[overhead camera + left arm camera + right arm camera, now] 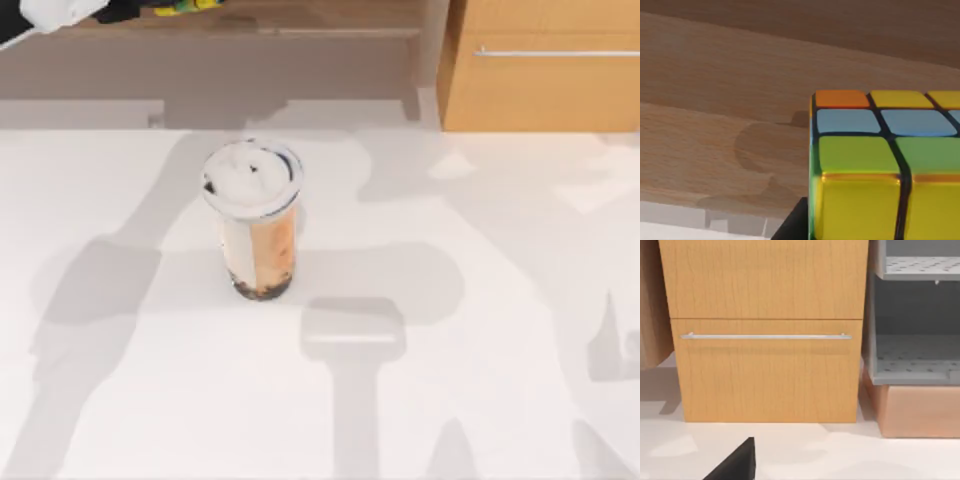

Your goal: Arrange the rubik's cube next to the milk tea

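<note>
**The cube is still far from the cup**

At the far left of the top view, up in the corner beyond the table's back edge, a bit of the left arm (pixel 50 12) shows, white and up high. Just beside it are small yellow and green patches, which look like the rubik's cube (pixel 180 6). The left wrist view shows the cube (pixel 885 170) very close, with orange, yellow, blue and green squares on a black grid. A wooden surface (pixel 740 100) lies behind it. The cube sits so near the camera that the left gripper is likely holding it, but the fingers cannot be made out, so it cannot be told whether they are closed on it.

Left of the middle of the white table (pixel 120 420) stands the milk tea (pixel 255 225). It is upright, with its round lid on and dark pearls at the bottom. The table around the cup is bare.

On the right, past the table's back edge, is a wooden cabinet (pixel 540 70) with a silver handle. The right wrist view looks at that cabinet (pixel 765 340) and a grey shelf (pixel 915 365). The right arm seems parked, and its fingers cannot be told.

The step in hand looks like bringing the cube over. Next, the left arm needs to carry it to the table and set it down just beside the cup without bumping the tall cup, which could tip.
</note>
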`<state>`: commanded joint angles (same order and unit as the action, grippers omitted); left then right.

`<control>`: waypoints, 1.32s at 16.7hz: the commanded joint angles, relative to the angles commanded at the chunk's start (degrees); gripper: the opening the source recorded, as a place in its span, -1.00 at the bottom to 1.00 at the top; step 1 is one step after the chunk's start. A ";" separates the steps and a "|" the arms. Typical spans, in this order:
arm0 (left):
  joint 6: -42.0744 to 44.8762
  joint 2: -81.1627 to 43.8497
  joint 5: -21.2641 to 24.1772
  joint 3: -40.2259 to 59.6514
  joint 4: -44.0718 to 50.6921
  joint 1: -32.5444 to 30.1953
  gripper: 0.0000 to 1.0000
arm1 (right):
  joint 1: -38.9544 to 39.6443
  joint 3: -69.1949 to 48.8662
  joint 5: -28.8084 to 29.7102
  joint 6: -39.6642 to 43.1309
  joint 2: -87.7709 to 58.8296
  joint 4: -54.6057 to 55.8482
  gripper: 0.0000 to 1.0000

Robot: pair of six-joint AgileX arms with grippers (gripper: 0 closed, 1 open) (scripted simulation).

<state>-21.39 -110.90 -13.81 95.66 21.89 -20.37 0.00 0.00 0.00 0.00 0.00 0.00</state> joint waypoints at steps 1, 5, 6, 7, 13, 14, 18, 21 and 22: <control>0.12 0.80 1.33 -0.18 5.87 1.52 -1.00 | 0.00 0.00 0.00 0.00 0.00 0.00 1.00; 3.29 0.87 6.21 -1.98 26.11 6.90 -1.00 | 0.00 0.00 0.00 0.00 0.00 0.00 1.00; 4.57 0.31 7.36 -2.68 29.94 7.85 -1.00 | 0.00 0.00 0.00 0.00 0.00 0.00 1.00; 5.95 -0.38 8.46 -3.46 33.20 8.65 -1.00 | 0.00 0.00 0.00 0.00 0.00 0.00 1.00; 11.97 -4.01 12.63 -7.42 40.96 9.49 -1.00 | 0.00 0.00 0.00 0.00 0.00 0.00 1.00; 11.97 -4.01 12.63 -7.42 40.96 9.49 -1.00 | 0.00 0.00 0.00 0.00 0.00 0.00 1.00; 12.07 -3.87 12.48 -7.23 40.88 9.57 -1.00 | 0.00 0.00 0.00 0.00 0.00 0.00 1.00; 14.08 -4.03 12.41 -5.55 41.06 10.95 -1.00 | 0.00 0.00 0.00 0.00 0.00 0.00 1.00; 15.23 -3.83 12.40 -4.85 41.12 11.60 -1.00 | 0.00 0.00 0.00 0.00 0.00 0.00 1.00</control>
<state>-6.16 -114.73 -1.41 90.80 63.01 -8.77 0.00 0.00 0.00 0.00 0.00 0.00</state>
